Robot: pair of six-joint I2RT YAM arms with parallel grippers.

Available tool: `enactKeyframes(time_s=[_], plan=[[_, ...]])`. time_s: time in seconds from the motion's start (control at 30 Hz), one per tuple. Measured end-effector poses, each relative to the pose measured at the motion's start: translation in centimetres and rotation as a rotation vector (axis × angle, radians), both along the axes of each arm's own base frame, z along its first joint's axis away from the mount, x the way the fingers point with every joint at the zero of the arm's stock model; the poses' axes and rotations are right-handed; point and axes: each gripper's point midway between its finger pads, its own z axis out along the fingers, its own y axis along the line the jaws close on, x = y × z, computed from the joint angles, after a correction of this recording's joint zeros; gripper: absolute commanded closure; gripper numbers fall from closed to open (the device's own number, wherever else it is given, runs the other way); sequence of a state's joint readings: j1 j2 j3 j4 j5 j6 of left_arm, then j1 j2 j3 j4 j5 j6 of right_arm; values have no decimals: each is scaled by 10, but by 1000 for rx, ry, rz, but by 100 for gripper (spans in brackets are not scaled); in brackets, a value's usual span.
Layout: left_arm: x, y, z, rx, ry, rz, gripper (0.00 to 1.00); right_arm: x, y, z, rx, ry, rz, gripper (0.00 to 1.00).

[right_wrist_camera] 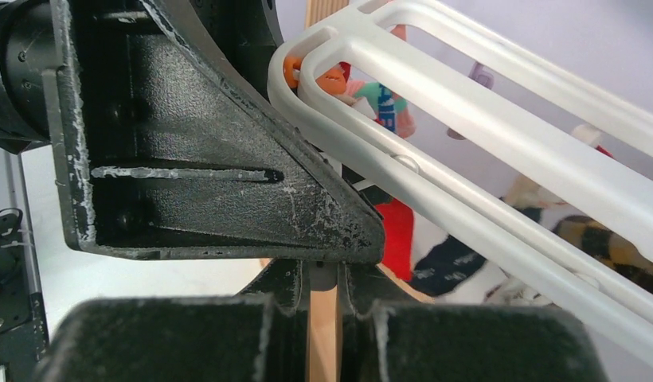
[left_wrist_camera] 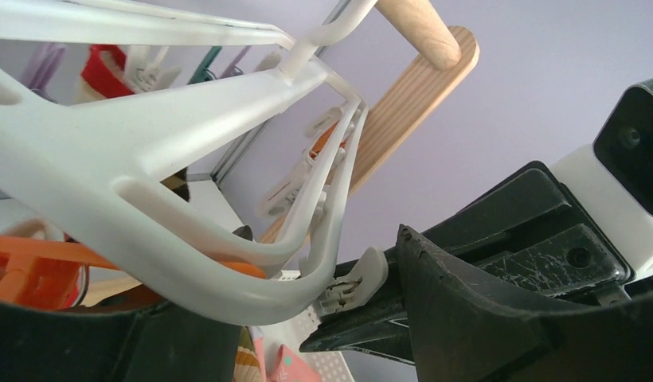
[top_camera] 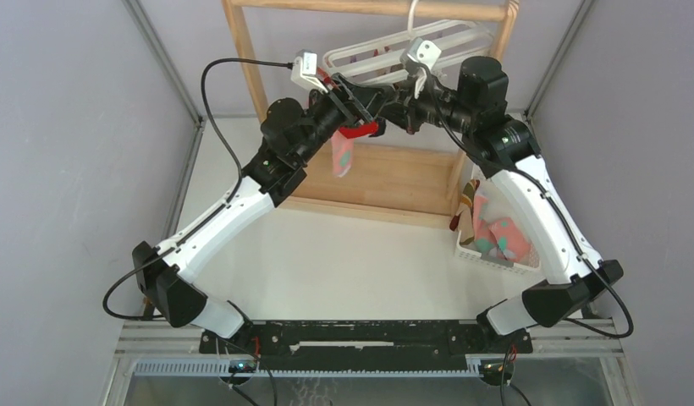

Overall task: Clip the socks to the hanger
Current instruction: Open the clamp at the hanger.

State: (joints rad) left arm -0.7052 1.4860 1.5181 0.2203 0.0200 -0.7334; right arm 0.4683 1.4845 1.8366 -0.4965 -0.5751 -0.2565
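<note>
The white hanger (top_camera: 386,46) hangs from the wooden rack's top bar; several socks hang from its clips, among them dark and striped ones (right_wrist_camera: 594,239). Its near corner (left_wrist_camera: 228,294) lies between my left gripper's (left_wrist_camera: 307,342) wide-apart fingers. My right gripper (right_wrist_camera: 323,278) is shut on a small white clip (left_wrist_camera: 359,282) at that corner. A pink sock with teal dots (top_camera: 344,159) hangs below both grippers under a red piece (top_camera: 360,131). What holds it is hidden. Orange clips (left_wrist_camera: 29,274) show at the left.
The tall wooden rack (top_camera: 386,182) stands at the back, its base board on the table. A white slatted basket (top_camera: 462,249) with more pink and striped socks (top_camera: 496,237) sits at the right, under my right arm. Grey walls close in on both sides.
</note>
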Motion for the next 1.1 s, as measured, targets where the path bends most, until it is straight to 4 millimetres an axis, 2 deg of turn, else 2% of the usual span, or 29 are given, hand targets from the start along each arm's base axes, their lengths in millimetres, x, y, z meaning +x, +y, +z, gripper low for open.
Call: enactKeyframes(time_s=[0.23, 0.5, 0.7, 0.8, 1.03, 1.1], plan=[[-6, -7, -5, 18, 12, -14, 31, -9, -13, -2, 11, -55, -74, 100], [-8, -9, -8, 26, 21, -21, 31, -11, -20, -6, 8, -91, -140, 100], [-14, -14, -8, 22, 26, -45, 41, -15, -28, -7, 6, -110, -170, 100], [-16, -16, -6, 11, 28, -59, 50, -17, -29, -7, 4, -113, -176, 100], [-23, -21, 3, -29, 14, -100, 94, -19, -31, -5, 9, -122, -184, 100], [-23, -21, 8, -38, -5, -97, 100, -20, -33, 0, 19, -138, -190, 100]])
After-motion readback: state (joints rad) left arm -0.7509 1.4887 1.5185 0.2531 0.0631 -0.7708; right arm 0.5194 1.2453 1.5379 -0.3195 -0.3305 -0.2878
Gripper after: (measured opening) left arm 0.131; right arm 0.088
